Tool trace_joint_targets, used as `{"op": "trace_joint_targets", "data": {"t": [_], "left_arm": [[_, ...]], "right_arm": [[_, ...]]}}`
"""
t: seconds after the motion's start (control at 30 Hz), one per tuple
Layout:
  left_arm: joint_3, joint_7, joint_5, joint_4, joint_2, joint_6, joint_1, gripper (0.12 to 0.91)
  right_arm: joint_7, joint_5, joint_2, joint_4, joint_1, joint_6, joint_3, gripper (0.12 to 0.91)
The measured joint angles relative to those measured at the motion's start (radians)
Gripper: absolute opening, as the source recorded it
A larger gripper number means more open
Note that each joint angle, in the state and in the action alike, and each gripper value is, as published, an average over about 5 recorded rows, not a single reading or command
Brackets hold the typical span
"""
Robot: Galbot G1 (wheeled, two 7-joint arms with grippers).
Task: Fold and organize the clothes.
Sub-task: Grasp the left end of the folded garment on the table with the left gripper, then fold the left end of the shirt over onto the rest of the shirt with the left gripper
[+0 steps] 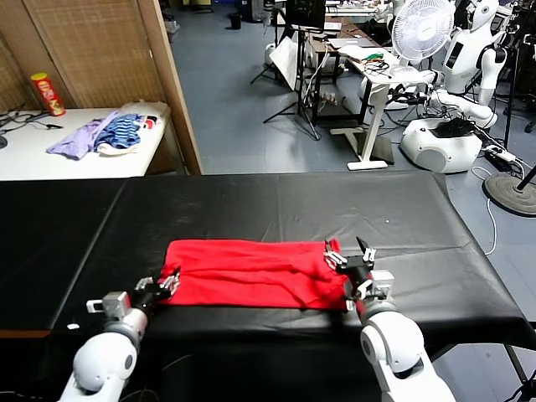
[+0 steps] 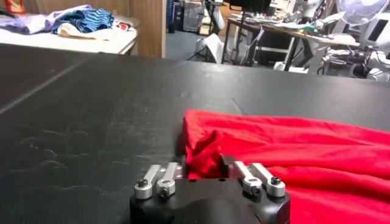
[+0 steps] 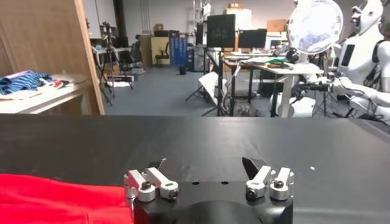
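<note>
The clothes are one bright red T-shirt [image 1: 251,274], folded into a long band across the black table's near half. My left gripper [image 1: 171,280] sits at the band's near left corner, closing on a bunched fold of the red cloth [image 2: 204,159]. At the band's right end my right gripper [image 1: 350,255] stands open, its fingers spread wide with nothing between them; in the right wrist view the gripper [image 3: 204,164] faces bare black table, and the shirt's edge [image 3: 61,198] lies off to one side.
A black cloth covers the table [image 1: 276,205], whose front edge runs just below both grippers. A white side table [image 1: 75,155] at the far left carries a lilac and blue-striped heap [image 1: 100,134] and a red can [image 1: 47,93]. Desks, a fan and another robot stand beyond.
</note>
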Motion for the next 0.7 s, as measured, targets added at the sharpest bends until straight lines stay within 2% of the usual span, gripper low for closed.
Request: {"op": "trace_joint_targets", "data": {"t": [0.1,0.27,0.5,0.6,0.7], "left_arm": [[0.004,0.009,0.047,0.006,-0.002,-0.015,-0.003,0.149],[-0.009,0.014,0.198,0.017,0.025,-0.053,-0.004,0.157],[-0.091,0.012,0.446,0.037,0.166,-0.100,0.016,0.156],[-0.108,0.005,0.486,0.025,0.214,-0.095,0.026,0.156],[-0.094,-0.008,0.476,-0.015,0.219,-0.066,0.031,0.156]], "right_arm": [[0.005,-0.001,0.002,0.011,-0.007,-0.003,0.005,0.798],[0.016,-0.014,0.004,0.035,-0.020,-0.011,0.014,0.798],[0.017,-0.030,0.019,0.061,-0.032,-0.014,0.011,0.798],[0.017,-0.038,0.024,0.066,-0.038,-0.014,0.009,0.798],[0.017,-0.051,0.027,0.071,-0.046,-0.015,0.012,0.798]]}}
